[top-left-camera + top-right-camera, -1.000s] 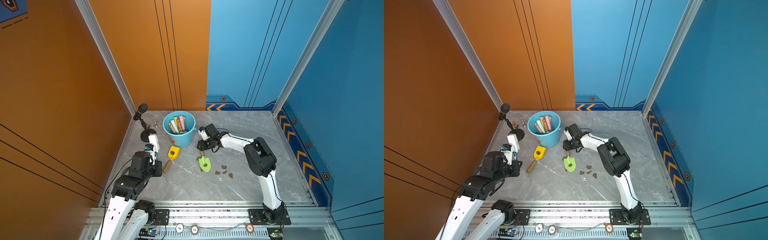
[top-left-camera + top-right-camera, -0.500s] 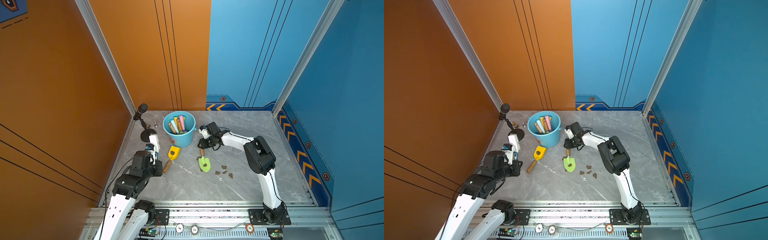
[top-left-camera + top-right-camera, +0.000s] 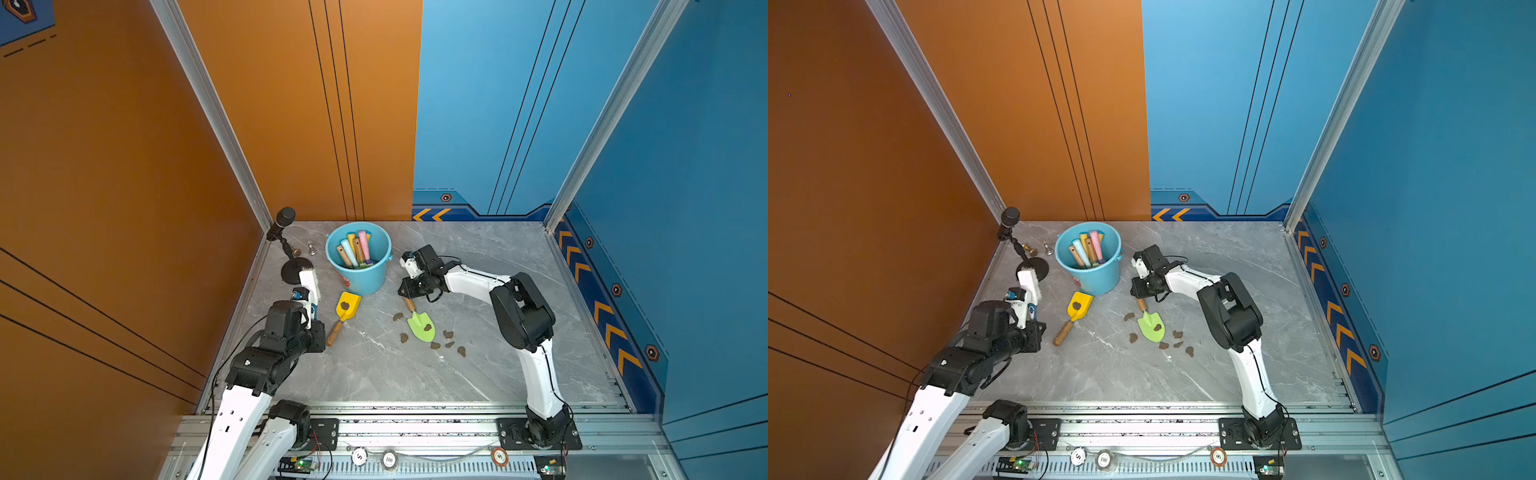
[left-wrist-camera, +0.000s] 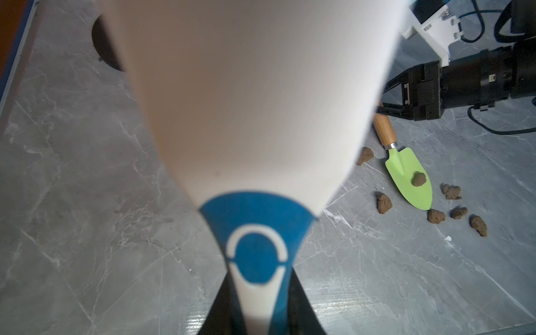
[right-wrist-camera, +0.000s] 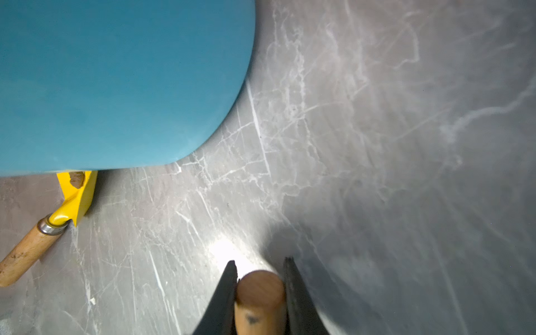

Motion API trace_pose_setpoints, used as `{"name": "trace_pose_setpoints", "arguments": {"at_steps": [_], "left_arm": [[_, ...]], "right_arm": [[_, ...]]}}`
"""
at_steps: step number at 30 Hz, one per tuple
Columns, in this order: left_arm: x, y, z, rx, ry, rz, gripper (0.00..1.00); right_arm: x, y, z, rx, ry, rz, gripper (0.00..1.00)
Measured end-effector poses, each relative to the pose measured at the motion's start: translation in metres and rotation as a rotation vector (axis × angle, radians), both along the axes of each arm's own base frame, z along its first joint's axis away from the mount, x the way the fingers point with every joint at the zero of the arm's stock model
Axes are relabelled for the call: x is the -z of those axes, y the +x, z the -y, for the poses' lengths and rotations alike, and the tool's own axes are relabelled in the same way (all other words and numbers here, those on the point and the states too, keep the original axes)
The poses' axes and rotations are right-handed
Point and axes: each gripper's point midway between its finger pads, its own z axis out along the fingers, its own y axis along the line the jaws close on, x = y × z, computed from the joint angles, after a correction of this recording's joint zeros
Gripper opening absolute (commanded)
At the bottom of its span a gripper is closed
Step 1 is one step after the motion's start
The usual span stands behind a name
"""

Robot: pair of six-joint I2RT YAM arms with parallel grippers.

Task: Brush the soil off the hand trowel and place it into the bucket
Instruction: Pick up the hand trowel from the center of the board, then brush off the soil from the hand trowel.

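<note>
Two trowels lie outside the bucket (image 3: 365,279), which stands on the grey table (image 3: 374,374) a little left of the middle in both top views. Several tools (image 3: 356,249) with coloured handles stand inside it, so I judge that part of the work is done.

The green trowel (image 3: 423,327) lies just to the lower right of the bucket, near the middle of the frame. Its blade seems to rest flat on the table, and one lump of soil (image 4: 418,179) sits on the blade. More lumps are scattered on the table around the blade, near it but not on it. The right gripper (image 5: 260,261) is clamped on the end of this trowel's wooden handle: in the right wrist view the two jaws press on both sides of the round handle end. The trowel looks not lifted yet.

The left gripper (image 4: 258,307), at the lower left of the top views, is closed around the handle of a white brush (image 3: 310,281). The brush points up and is well apart from the green blade. The yellow trowel (image 3: 352,311) lies between the brush and the green trowel, just below the bucket in the frame, and it carries one lump too.

What is left, in my judgement: to bring the brush and the green blade together, sweep the lump off, and put this trowel into the bucket. The yellow one then needs the same.
</note>
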Motion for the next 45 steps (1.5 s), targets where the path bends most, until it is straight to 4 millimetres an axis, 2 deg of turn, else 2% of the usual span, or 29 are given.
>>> {"name": "trace_pose_setpoints", "arguments": {"at_steps": [3, 6, 10, 13, 17, 21, 32, 39, 45], "left_arm": [[0.001, -0.001, 0.007, 0.035, 0.003, -0.006, 0.00], [0.004, -0.005, 0.025, 0.118, 0.014, -0.018, 0.00], [0.001, -0.014, 0.073, 0.321, 0.073, -0.040, 0.00], [0.001, -0.017, 0.109, 0.448, 0.136, -0.073, 0.00], [0.024, -0.017, 0.145, 0.540, 0.226, -0.177, 0.00], [0.050, -0.011, 0.166, 0.590, 0.332, -0.273, 0.00], [0.063, 0.034, 0.202, 0.649, 0.510, -0.284, 0.00], [0.092, 0.046, 0.212, 0.690, 0.617, -0.332, 0.00], [0.116, 0.040, 0.212, 0.718, 0.682, -0.397, 0.00]], "right_arm": [[-0.017, 0.002, 0.011, 0.068, -0.021, 0.033, 0.11], [-0.050, 0.007, 0.025, 0.162, -0.024, 0.103, 0.11], [-0.095, 0.017, 0.045, 0.299, -0.013, 0.224, 0.11], [-0.116, 0.028, 0.056, 0.378, -0.010, 0.300, 0.11], [-0.118, 0.033, 0.064, 0.421, -0.039, 0.328, 0.11], [-0.123, 0.037, 0.069, 0.440, -0.060, 0.346, 0.11], [-0.122, 0.035, 0.072, 0.446, -0.082, 0.339, 0.11], [-0.121, 0.033, 0.070, 0.441, -0.086, 0.335, 0.12], [-0.121, 0.032, 0.076, 0.451, -0.111, 0.336, 0.12]]}}
